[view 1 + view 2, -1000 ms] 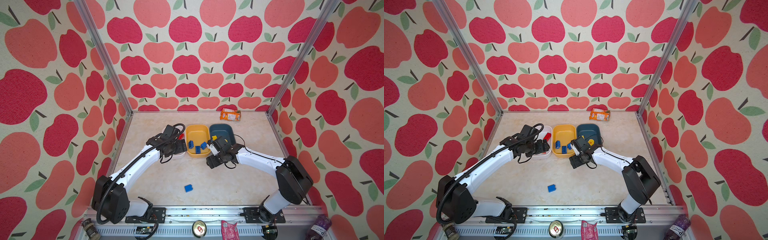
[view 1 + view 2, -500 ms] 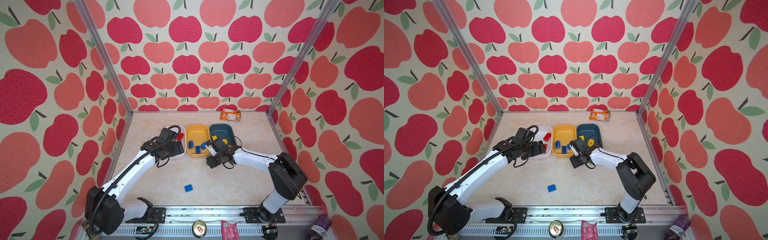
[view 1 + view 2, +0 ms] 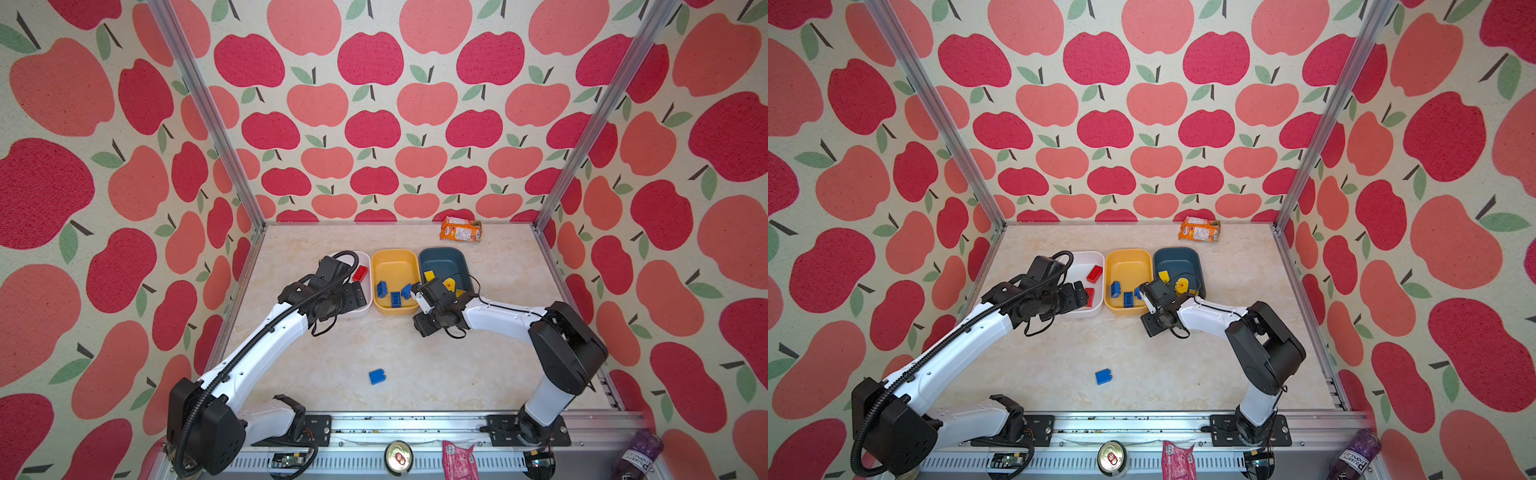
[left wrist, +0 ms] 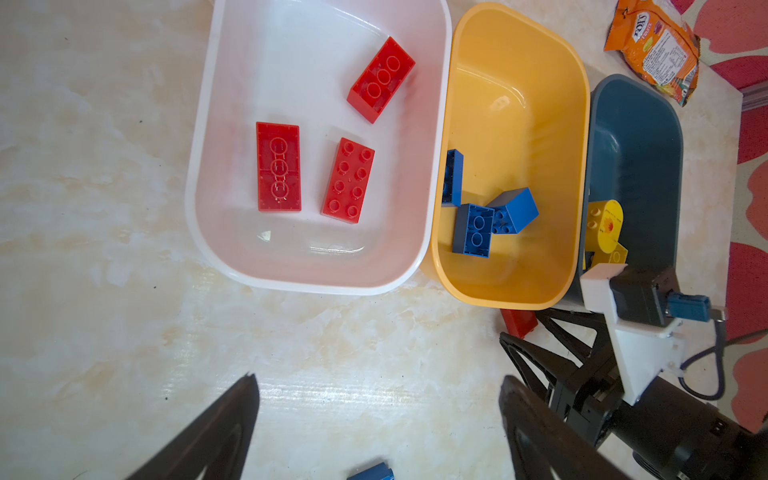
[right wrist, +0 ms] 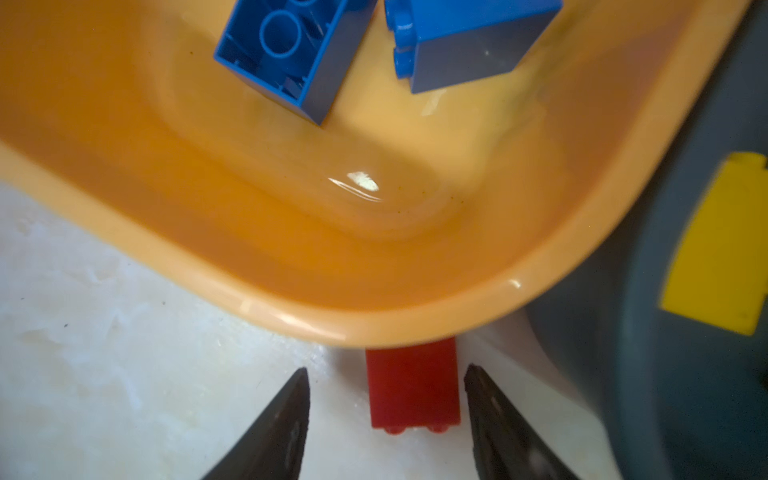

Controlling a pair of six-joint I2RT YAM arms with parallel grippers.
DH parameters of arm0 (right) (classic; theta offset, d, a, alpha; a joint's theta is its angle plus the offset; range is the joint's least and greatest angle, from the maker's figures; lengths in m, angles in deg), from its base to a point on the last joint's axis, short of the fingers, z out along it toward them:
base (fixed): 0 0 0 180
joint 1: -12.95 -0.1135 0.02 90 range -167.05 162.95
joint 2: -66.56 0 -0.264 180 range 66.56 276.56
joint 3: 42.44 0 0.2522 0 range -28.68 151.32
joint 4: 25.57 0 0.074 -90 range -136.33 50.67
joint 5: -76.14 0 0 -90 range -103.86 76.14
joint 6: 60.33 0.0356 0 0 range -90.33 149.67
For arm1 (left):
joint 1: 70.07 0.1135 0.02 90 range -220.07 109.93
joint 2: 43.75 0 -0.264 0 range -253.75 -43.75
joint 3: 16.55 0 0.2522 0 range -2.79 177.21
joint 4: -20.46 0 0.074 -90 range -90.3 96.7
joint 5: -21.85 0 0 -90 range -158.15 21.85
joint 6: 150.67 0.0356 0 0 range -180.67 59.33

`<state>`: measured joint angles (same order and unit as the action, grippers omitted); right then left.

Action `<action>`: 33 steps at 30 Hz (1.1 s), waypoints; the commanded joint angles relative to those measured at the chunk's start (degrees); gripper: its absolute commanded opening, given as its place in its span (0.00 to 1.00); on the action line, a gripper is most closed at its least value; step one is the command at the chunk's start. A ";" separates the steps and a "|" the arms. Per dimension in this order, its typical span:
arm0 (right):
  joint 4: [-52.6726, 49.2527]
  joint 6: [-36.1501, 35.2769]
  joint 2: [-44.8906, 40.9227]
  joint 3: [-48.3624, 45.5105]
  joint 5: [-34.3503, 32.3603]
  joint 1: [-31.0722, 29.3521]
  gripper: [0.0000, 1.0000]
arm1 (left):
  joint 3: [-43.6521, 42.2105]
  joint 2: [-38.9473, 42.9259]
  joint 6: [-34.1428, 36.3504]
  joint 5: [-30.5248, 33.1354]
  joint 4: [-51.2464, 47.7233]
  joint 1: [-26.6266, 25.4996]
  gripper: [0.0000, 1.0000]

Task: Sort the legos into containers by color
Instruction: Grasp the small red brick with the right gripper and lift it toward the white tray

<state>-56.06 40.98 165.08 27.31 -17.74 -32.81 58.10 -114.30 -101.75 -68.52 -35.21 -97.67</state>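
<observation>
We see the right fingers (image 5: pixel 286 415) straddling a red lego (image 5: pixel 413 384) on the desk (image 5: pixel 124 374). It is tucked vs. the near rim of the yellow tub (image 5: pixel 374 328), at the gap w/ the blue-grey tub (image 5: pixel 685 395). The fingers sit half-closed w/ a sliver of desk showing each side, so nothing is gripped yet. The lego lies on its side, studs toward the wrist. Its far end hides under the rim, so we judge its long axis runs fwd between the fingers. The right arm is nearest. The left fingers (image 4: pixel 224 432) hang wide & empty by the white tub (image 4: pixel 316 289). A blue lego (image 3: pixel 377 377) waits mid-desk. Vs. a sec ago, the right fingers are narrower; the tubs & blue lego are unmoved.
</observation>
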 commanded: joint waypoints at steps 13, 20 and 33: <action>-0.16 -1.45 2.49 0.18 -1.59 -0.30 0.52 | -0.24 1.04 -0.54 1.96 -1.95 0.44 0.93; -0.49 -0.90 2.03 -0.48 -2.29 -0.28 0.39 | -0.49 1.22 -0.69 2.03 -1.95 0.45 0.93; -3.32 0.42 -3.47 -1.05 -2.66 -1.43 0.31 | -0.65 0.76 -0.93 1.86 -1.07 0.52 0.93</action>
<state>-56.81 40.24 164.91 26.83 -19.62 -33.58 58.10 -114.23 -101.84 -67.49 -35.28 -97.47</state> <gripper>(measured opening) 0.358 0.932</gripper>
